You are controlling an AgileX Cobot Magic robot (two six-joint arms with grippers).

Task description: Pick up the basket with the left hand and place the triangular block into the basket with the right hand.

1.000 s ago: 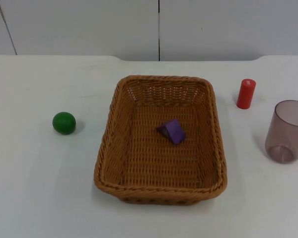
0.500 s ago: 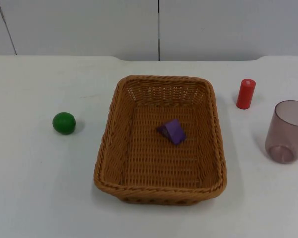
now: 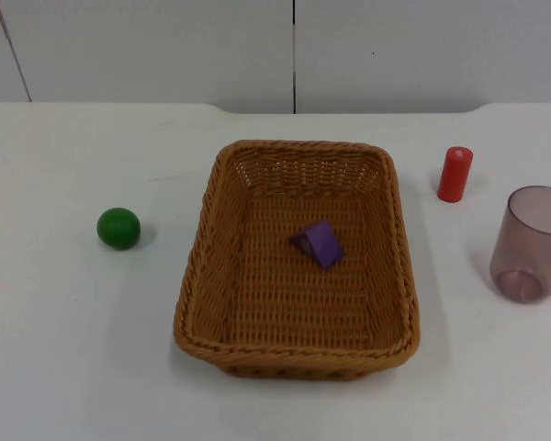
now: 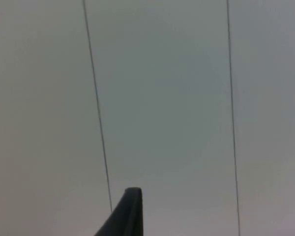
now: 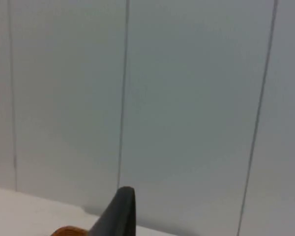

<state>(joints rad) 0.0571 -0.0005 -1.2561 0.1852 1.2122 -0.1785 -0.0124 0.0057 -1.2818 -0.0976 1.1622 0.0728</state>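
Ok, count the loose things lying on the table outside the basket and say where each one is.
3. A green ball lies left of the basket; a red cylinder stands to its right, near the wall; a tinted plastic cup stands in front of the cylinder.

I can read no text, label, brand or number on anything from here. No sign stands anywhere I look.

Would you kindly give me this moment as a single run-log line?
purple triangular block: inside basket | basket: on table | left gripper: facing partition wall | right gripper: facing wall
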